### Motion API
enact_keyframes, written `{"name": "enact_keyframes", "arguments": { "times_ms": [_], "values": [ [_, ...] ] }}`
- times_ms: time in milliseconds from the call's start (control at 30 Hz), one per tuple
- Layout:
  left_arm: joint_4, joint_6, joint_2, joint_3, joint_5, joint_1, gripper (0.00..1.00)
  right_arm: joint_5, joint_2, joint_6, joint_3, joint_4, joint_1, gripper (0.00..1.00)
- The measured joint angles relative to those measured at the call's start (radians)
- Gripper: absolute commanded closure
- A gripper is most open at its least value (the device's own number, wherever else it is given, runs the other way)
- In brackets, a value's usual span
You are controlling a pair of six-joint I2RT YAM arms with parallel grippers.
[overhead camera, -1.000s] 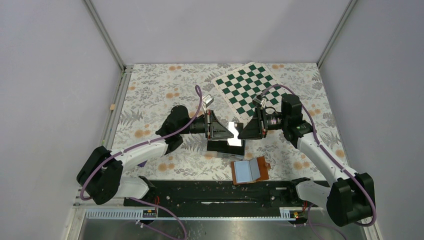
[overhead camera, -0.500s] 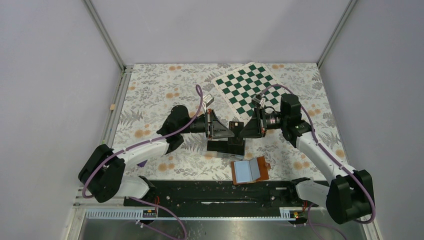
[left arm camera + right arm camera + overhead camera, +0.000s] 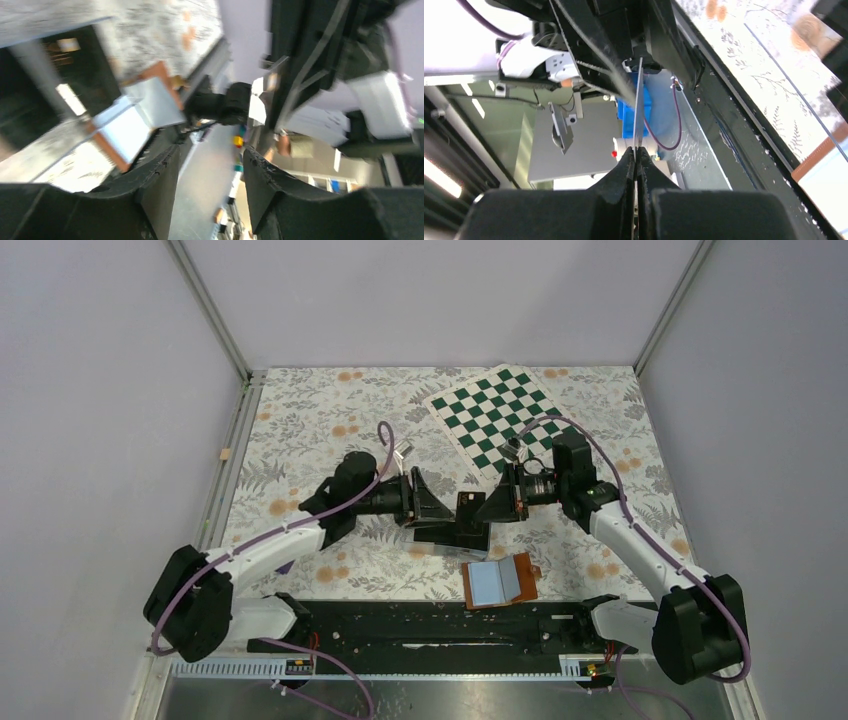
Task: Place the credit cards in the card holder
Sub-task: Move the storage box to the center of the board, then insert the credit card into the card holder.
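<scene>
A dark credit card (image 3: 468,507) hangs above the table between the two grippers. My right gripper (image 3: 489,508) is shut on it; in the right wrist view the card (image 3: 638,107) stands edge-on, pinched between the closed fingertips of that gripper (image 3: 635,153). My left gripper (image 3: 432,506) stands just left of the card, open and holding nothing, and its jaws (image 3: 210,150) are apart and bare. The card holder (image 3: 499,582) lies open near the front edge, tan-brown with pale blue sleeves, also visible as a blur (image 3: 135,112). More dark cards (image 3: 450,534) sit below the grippers.
A green-and-white chessboard mat (image 3: 495,412) lies at the back right on the floral tablecloth (image 3: 300,430). A small wooden block (image 3: 227,453) sits by the left wall. The black arm-mount rail (image 3: 430,625) runs along the near edge.
The right gripper has closed on the card. The left gripper has let go of it, opened and drawn back a little to the left.
</scene>
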Motion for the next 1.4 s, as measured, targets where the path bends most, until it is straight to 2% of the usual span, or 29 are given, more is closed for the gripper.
{"name": "enact_keyframes", "arguments": {
  "times_ms": [67, 200, 333, 433, 500, 633, 900, 1067, 1400],
  "values": [
    [-0.166, 0.091, -0.027, 0.015, -0.063, 0.026, 0.49, 0.056, 0.000, -0.106, 0.033, -0.154, 0.000, 1.00],
    [-0.594, 0.312, 0.001, 0.134, -0.288, 0.063, 0.48, 0.170, -0.003, -0.288, 0.116, -0.395, 0.000, 1.00],
    [-0.808, 0.458, 0.103, 0.246, -0.453, 0.067, 0.49, 0.266, -0.013, -0.395, 0.139, -0.533, 0.000, 1.00],
    [-0.891, 0.525, 0.213, 0.296, -0.529, 0.067, 0.53, 0.321, -0.016, -0.442, 0.139, -0.611, 0.000, 1.00],
    [-0.917, 0.552, 0.279, 0.308, -0.556, 0.067, 0.57, 0.343, -0.018, -0.460, 0.139, -0.641, 0.000, 1.00],
    [-0.946, 0.581, 0.377, 0.327, -0.565, 0.067, 0.73, 0.373, -0.027, -0.486, 0.139, -0.682, 0.000, 1.00],
    [-0.932, 0.592, 0.422, 0.375, -0.566, 0.066, 0.91, 0.392, -0.030, -0.504, 0.139, -0.708, -0.002, 1.00],
    [-0.931, 0.593, 0.422, 0.375, -0.561, 0.090, 0.92, 0.392, -0.030, -0.509, 0.139, -0.711, -0.002, 1.00],
    [-0.945, 0.652, 0.424, 0.386, -0.567, 0.226, 0.90, 0.392, -0.024, -0.520, 0.139, -0.715, -0.002, 1.00]
  ]
}}
